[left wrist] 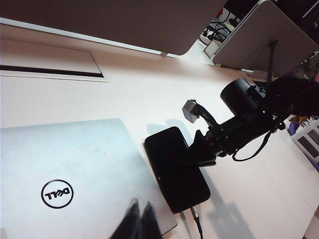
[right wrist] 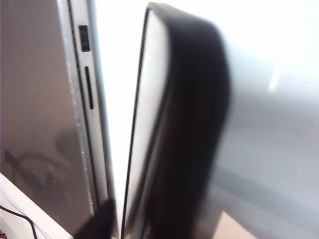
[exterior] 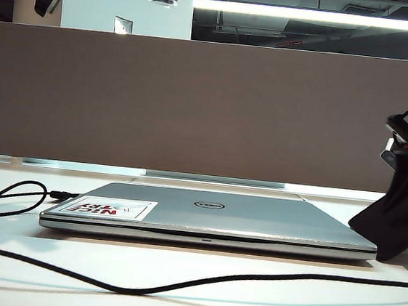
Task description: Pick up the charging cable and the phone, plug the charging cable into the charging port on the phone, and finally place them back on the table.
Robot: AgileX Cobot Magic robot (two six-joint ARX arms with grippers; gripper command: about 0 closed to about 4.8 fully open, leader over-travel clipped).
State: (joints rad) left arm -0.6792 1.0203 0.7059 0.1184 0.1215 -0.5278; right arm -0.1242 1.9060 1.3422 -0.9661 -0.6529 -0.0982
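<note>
the right gripper (left wrist: 202, 149) is reaching low over the phone (left wrist: 174, 167); whether it's gripping, i cannot tell. the phone is tilted up at the laptop's (left wrist: 70, 169) three o'clock. the left gripper (left wrist: 139, 211), pinched closed, is hovering above.

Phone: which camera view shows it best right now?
The left wrist view: the whole phone is tilted up beside the laptop, the right tool at it. The right wrist view gives a blurred close-up; the exterior view shows it less clearly.

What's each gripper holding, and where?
Left gripper, above the laptop: shut, empty. Right gripper at the phone's long edge; grip cannot be told.
</note>
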